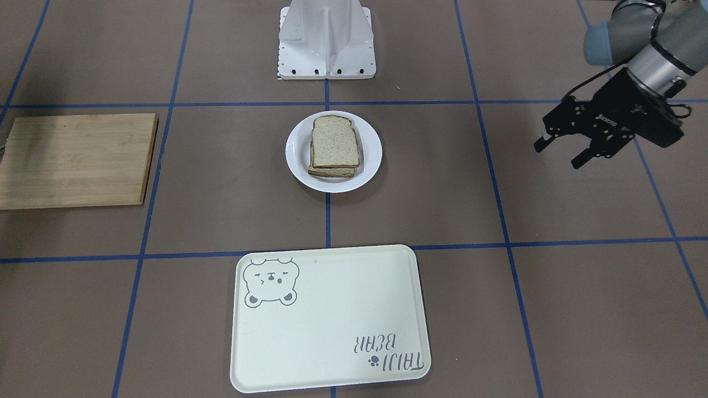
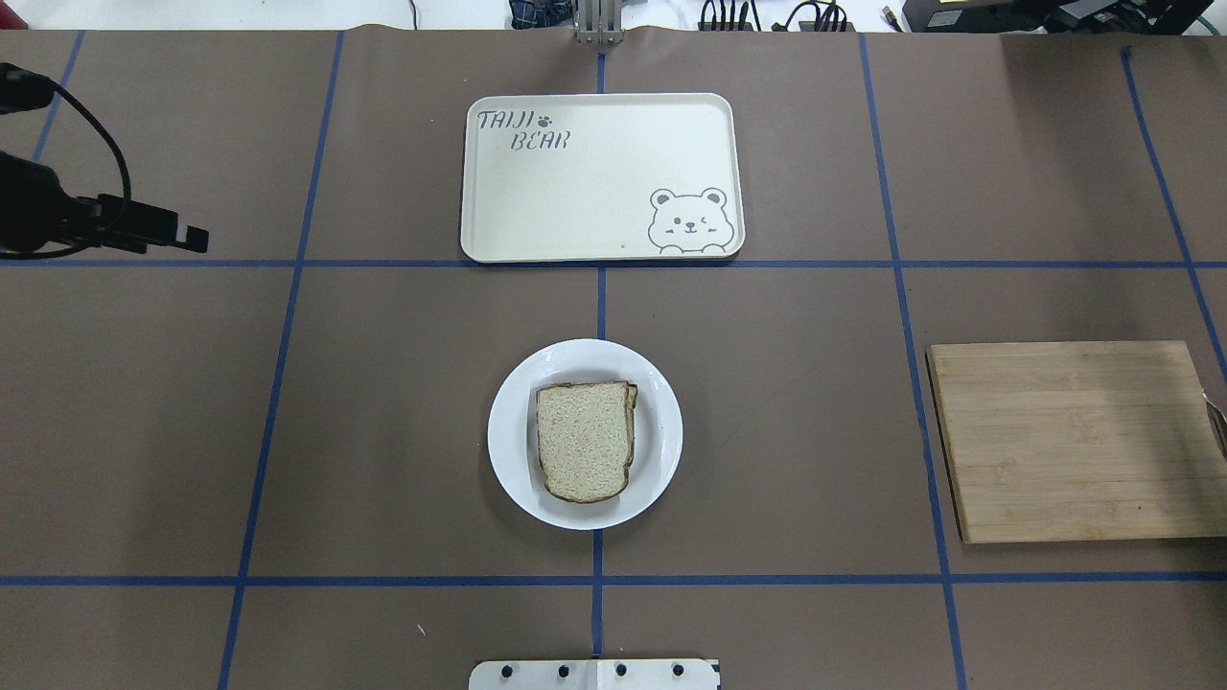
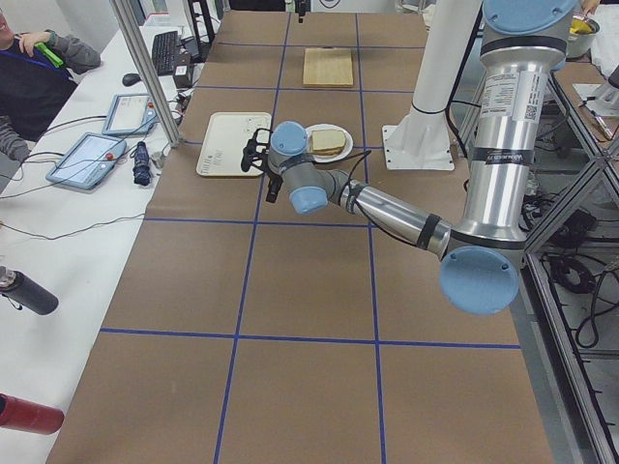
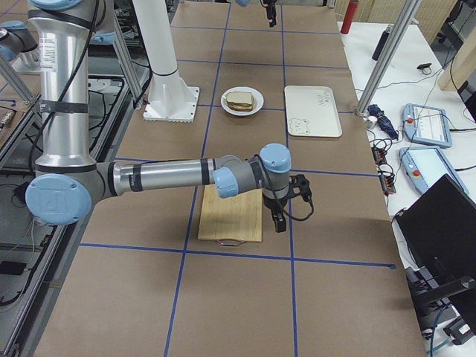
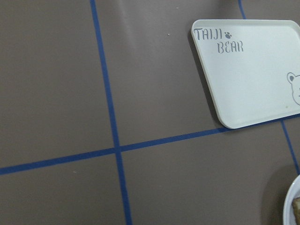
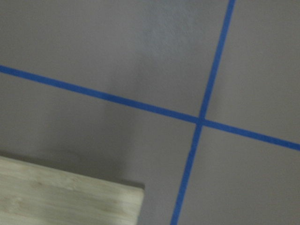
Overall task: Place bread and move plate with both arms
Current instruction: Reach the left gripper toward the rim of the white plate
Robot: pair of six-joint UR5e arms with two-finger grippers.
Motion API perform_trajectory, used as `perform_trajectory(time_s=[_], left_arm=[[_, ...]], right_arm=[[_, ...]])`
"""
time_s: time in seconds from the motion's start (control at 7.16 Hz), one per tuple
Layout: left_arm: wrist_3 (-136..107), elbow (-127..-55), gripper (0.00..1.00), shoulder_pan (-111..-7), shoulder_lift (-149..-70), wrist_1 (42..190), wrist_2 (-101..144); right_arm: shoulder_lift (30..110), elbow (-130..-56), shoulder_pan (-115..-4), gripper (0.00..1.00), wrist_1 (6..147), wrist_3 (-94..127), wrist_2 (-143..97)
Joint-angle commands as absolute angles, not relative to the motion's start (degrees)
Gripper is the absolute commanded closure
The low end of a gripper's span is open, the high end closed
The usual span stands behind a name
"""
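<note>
The white plate (image 1: 296, 149) sits at the table's middle, also in the overhead view (image 2: 508, 431). On it lies the bread (image 1: 334, 142), a plain tan slice with a dark crust, stacked on a second slice; it also shows from overhead (image 2: 585, 441). My left gripper (image 1: 557, 153) is open and empty, hovering well off to the plate's side, near the table's left edge in the overhead view (image 2: 187, 235). My right gripper (image 4: 281, 216) shows in the exterior right view, above the table beside the cutting board; I cannot tell whether it is open or shut.
A cream tray with a bear drawing (image 2: 594, 192) lies beyond the plate, on the far side from the robot. A wooden cutting board (image 2: 1074, 441) lies on the robot's right. The white robot base (image 1: 326, 44) stands behind the plate. Operators' desks line the far edge.
</note>
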State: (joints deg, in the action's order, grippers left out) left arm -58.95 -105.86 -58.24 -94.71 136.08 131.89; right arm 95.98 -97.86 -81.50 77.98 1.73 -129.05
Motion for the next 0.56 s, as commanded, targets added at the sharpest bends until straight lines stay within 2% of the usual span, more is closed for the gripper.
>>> perform_trajectory(time_s=[0.0,0.42], left_arm=[[-72.7,-105.6,0.01,-50.6,-94.7,145.9,130.4],[-81.6,-104.4,0.01,-33.9,-94.8,151.0,112.4]], right_arm=[[101.7,-98.2,-87.4,0.00,79.1,-6.9,-129.2],[99.3,-101.2,-89.9,0.00,88.9,-8.4,-131.5]])
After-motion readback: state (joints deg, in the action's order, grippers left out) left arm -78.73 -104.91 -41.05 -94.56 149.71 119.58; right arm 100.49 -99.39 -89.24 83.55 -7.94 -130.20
